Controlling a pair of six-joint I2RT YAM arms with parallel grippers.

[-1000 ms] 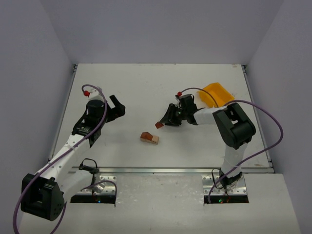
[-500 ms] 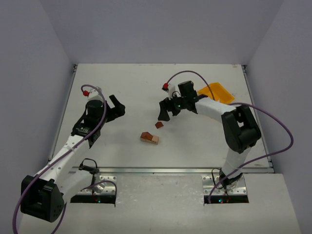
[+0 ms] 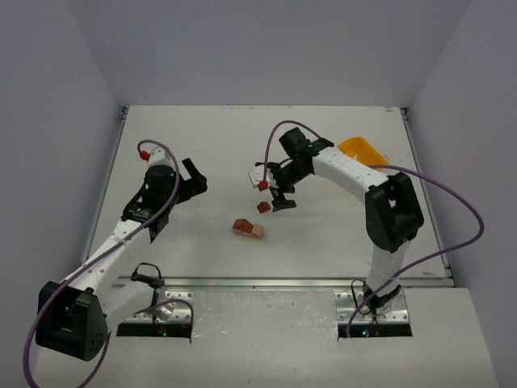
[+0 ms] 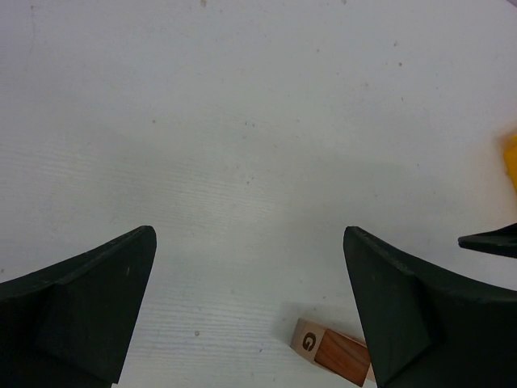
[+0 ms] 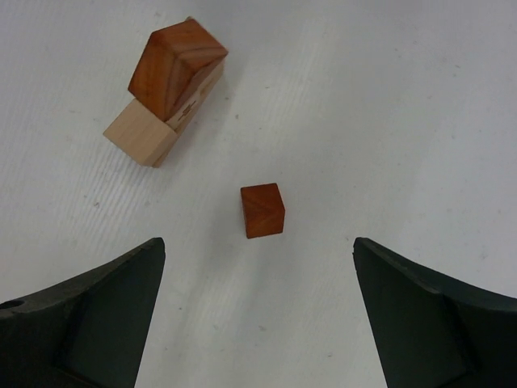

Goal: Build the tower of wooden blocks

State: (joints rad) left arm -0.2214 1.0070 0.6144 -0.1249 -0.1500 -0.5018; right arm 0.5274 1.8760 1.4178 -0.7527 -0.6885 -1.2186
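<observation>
The wood block tower (image 3: 248, 229) is a small cluster on the table: a reddish-brown block (image 5: 176, 66) leaning on a pale tan block (image 5: 141, 133). In the left wrist view the cluster (image 4: 329, 352) shows a tan face marked G. A single reddish cube (image 3: 263, 207) (image 5: 262, 210) lies apart, a little behind and to the right of the cluster. My right gripper (image 3: 279, 194) (image 5: 258, 242) hovers above this cube, open and empty. My left gripper (image 3: 192, 176) (image 4: 249, 234) is open and empty, well to the left of the blocks.
A yellow bin (image 3: 361, 150) lies at the back right, partly covered by the right arm; its edge (image 4: 510, 162) shows in the left wrist view. A right gripper finger (image 4: 493, 241) pokes in at that view's right edge. Grey walls enclose the table.
My right gripper has opened, left the reddish cube on the table and risen above it, the arm swinging back and left. The left arm has barely moved.
</observation>
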